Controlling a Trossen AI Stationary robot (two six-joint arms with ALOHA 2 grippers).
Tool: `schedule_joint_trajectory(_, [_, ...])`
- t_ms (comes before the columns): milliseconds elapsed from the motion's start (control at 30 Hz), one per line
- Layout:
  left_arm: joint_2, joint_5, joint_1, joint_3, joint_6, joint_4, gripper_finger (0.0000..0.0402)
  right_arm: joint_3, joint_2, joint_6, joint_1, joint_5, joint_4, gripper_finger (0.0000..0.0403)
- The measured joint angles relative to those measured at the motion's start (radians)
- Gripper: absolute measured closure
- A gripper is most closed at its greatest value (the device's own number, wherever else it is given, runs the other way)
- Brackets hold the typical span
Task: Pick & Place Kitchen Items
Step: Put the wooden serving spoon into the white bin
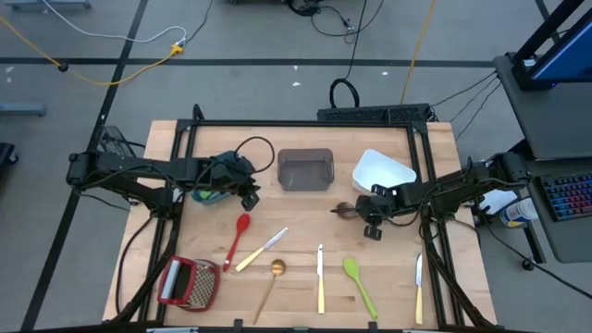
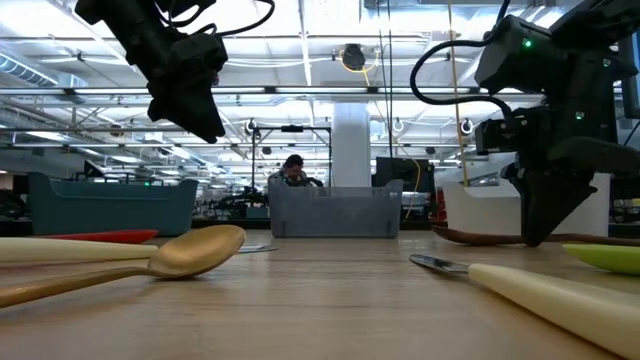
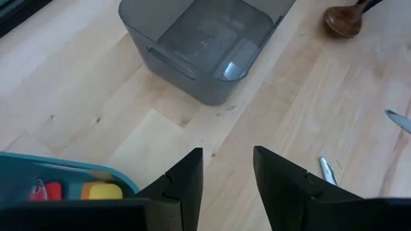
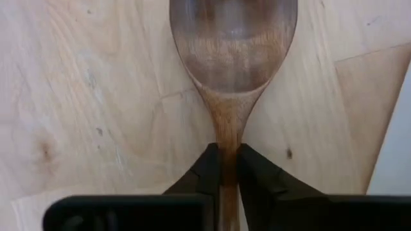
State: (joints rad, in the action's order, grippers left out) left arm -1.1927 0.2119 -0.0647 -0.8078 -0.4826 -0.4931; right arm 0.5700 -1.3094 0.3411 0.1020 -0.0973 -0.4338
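Note:
A brown wooden spoon [image 1: 344, 211] lies mid-table near the white bin [image 1: 382, 171]. My right gripper [image 1: 372, 225] is shut on it and stands low at the table in the low view [image 2: 545, 225]. My left gripper [image 1: 246, 191] is open and empty. It hangs well above the table in the low view [image 2: 200, 110], beside the teal bin [image 1: 205, 194]. A red spatula [image 1: 239, 239], a gold spoon [image 1: 271, 280], a green spoon [image 1: 359, 280] and three cream-handled knives [image 1: 321, 277] lie flat on the near half of the table. My right gripper pinches the wooden spoon's handle [image 4: 226, 138] between its two fingers, just behind the bowl [image 4: 232, 45]. The fingers come from above, slanting from the table's right. The spoon lies level at table height, bowl up; whether it is lifted clear I cannot tell.
A grey bin [image 1: 305, 169] stands at the far middle. The teal bin holds red and yellow items [image 3: 96, 190]. A red-framed grater [image 1: 190, 282] lies at the near left. Bare wood lies between the bins and the row of utensils.

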Motion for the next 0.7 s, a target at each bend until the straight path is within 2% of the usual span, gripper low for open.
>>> schedule_joint_trajectory(200, [0.0,0.0,0.0,0.0,0.01,0.0,0.0259,0.017,-0.005,0.054,0.031,0.081,0.082,0.0367])
schedule_joint_trajectory(367, [0.0,0.0,0.0,0.0,0.01,0.0,0.0259,0.11,-0.003,0.061,0.079,0.074,0.01,0.0376])
schedule_joint_trajectory(467, [0.0,0.0,0.0,0.0,0.01,0.001,0.0259,0.217,-0.003,0.051,0.096,0.034,-0.137,0.0377])
schedule_joint_trajectory(700, [0.0,0.001,0.0,0.0,0.011,0.009,0.0259,0.464,-0.002,0.107,0.052,-0.14,-0.666,0.0367])
